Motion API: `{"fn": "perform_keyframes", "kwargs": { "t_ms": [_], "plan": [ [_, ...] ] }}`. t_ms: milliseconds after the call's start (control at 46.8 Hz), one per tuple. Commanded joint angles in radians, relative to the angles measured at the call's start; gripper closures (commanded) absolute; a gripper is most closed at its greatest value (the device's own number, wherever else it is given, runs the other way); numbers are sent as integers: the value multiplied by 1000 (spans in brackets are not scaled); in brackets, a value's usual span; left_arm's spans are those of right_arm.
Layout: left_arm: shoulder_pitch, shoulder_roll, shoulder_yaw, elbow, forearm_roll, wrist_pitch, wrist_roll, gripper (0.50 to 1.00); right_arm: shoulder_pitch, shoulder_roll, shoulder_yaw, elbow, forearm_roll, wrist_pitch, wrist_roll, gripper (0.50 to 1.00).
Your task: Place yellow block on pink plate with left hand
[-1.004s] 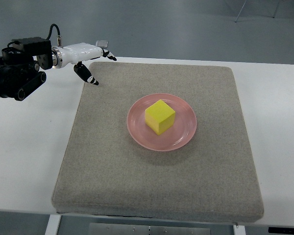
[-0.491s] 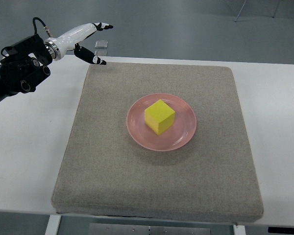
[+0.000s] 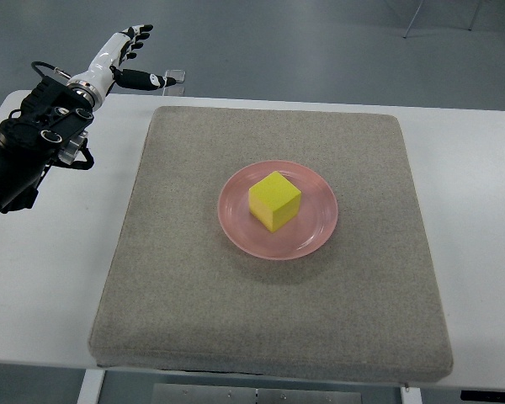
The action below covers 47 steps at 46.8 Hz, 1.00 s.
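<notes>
Right now I see the yellow block (image 3: pixel 274 200) sitting on the pink plate (image 3: pixel 316 229), a little left of the plate's centre, with bare rim showing all around it. That plate rests near the middle of the grey felt mat (image 3: pixel 236 311), leaning slightly toward the mat's far edge, so open mat runs wide on every side of it. My left hand (image 3: pixel 120 55) is up beyond the bench's far left corner, over the floor, fingers spread and holding nothing, well apart from block and plate. Its black forearm (image 3: pixel 34 143) crosses the bench's left part. A small clear piece (image 3: pixel 175 77) lies at the far edge, just beside the thumb tip. Around the mat the white bench (image 3: pixel 480 210) is bare along its right side, and grey floor (image 3: pixel 320 42) lies beyond.
</notes>
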Motion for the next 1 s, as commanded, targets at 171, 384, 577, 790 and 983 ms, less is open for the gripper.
{"fn": "perform_keyframes", "kwargs": {
  "t_ms": [171, 384, 577, 790, 983],
  "plan": [
    [21, 3, -133, 1, -55, -128, 3, 540, 0, 0, 0, 0, 0, 0, 0, 576],
    [58, 4, -327, 1, -56, -289, 2, 536, 0, 0, 0, 0, 0, 0, 0, 576],
    [100, 4, -497, 2, -65, -431, 2, 536, 0, 0, 0, 0, 0, 0, 0, 576],
    [121, 1, -675, 1, -150, -452, 2, 536, 0, 0, 0, 0, 0, 0, 0, 576],
    [133, 1, -678, -5, -177, -455, 0, 510, 0, 0, 0, 0, 0, 0, 0, 576]
  ]
}}
